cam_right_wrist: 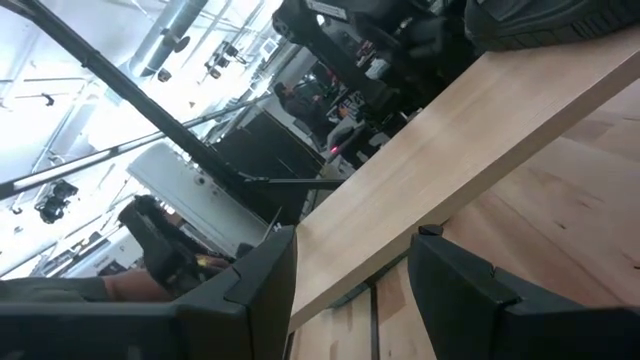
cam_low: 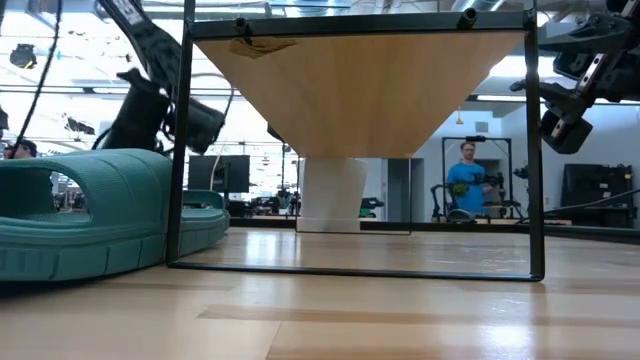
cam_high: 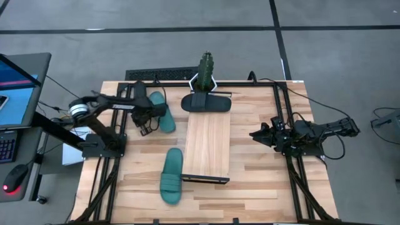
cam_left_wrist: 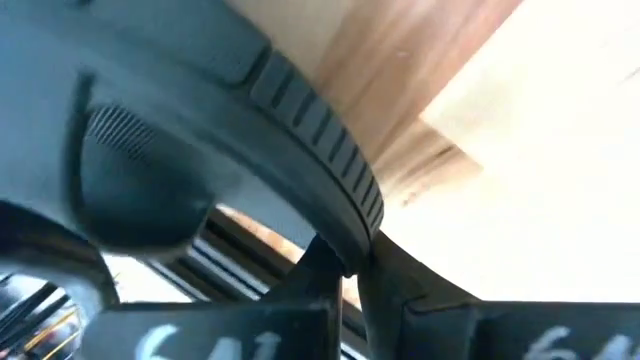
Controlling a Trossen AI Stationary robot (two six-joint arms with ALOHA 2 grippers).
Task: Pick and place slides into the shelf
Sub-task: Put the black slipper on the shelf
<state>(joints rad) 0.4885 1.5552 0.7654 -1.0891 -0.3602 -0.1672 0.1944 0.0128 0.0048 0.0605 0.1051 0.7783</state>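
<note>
The shelf is a light-wood plank lying along the middle of the table. A black slide lies across its far end, and a dark upright thing stands behind that slide. One teal slide rests sole-down on the table by the shelf's near left corner. A second teal slide sits left of the shelf's far end, with my left gripper shut beside it. My right gripper hovers open to the right of the shelf, pointing at it. The fourth slide cannot be made out. My left gripper pinches the ribbed edge of a slide's strap between its two fingers. The fingers come from the table's left side, slanting down. Whether the slide is lifted or still rests on the table I cannot tell.
A black metal frame runs along the table's left, right and far sides. A laptop and a mouse sit on a stand to the left. A person stands far behind the table. Bare tabletop lies right of the shelf.
</note>
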